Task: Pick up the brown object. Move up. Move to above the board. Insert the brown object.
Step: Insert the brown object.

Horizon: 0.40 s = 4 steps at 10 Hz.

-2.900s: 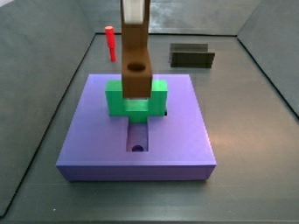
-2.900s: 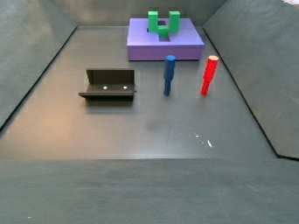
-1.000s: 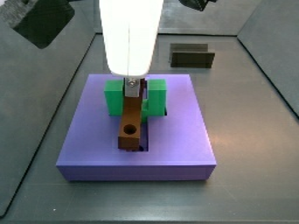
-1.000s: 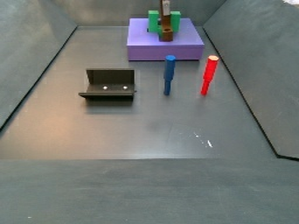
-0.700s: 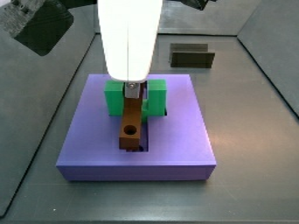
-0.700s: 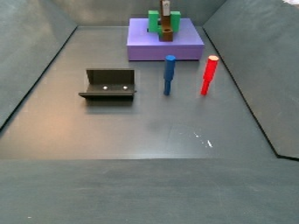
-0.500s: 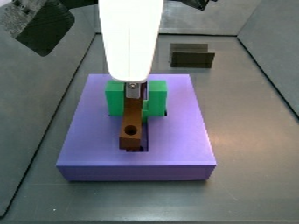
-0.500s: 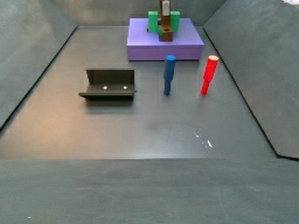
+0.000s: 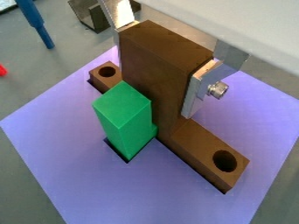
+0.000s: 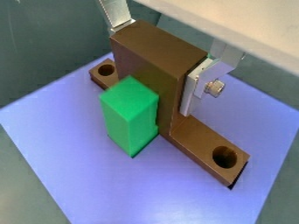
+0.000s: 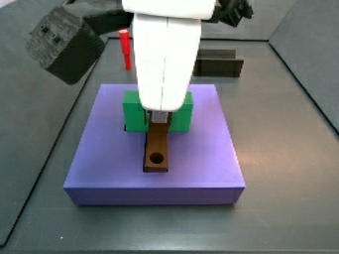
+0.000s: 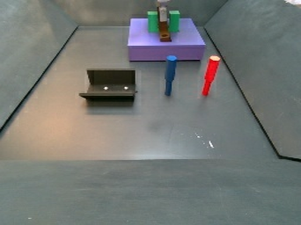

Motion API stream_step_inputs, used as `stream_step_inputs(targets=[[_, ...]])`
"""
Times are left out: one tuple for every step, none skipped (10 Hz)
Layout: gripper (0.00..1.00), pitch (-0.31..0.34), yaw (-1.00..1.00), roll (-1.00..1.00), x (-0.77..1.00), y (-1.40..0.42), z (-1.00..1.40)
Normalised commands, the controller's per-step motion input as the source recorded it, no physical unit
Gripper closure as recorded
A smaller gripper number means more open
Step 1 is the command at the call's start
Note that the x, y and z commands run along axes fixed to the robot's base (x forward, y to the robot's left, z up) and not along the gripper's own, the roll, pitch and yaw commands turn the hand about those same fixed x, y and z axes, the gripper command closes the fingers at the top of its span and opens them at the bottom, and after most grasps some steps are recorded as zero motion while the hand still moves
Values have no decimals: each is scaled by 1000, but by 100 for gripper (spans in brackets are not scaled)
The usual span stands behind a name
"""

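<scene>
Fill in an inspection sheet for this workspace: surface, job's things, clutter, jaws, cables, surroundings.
Surface: dark grey floor, bare in front.
Job's things: brown object in the groove of the board, its base strip not quite flush, beside the green block.
Clutter: blue peg, red peg, dark open box, all off the board.
Jaws: gripper above the board, silver fingers flanking the brown object's upright block.
Cables: nothing seen.
Surroundings: grey walls.

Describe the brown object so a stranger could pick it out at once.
Find the big lavender board. The brown object stands on it in the central groove, against the green block, with the gripper around its top. It alone is wood-brown, with a holed base strip.
</scene>
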Motion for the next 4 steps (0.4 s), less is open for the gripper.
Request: stream_step_inputs(targets=[[100,0,0,176,-34,0,-334],[100,-154,0,130,-149,-111,-820],[100,-51,0,149,0,-91,-551],[100,0,0,0,0,0,0]])
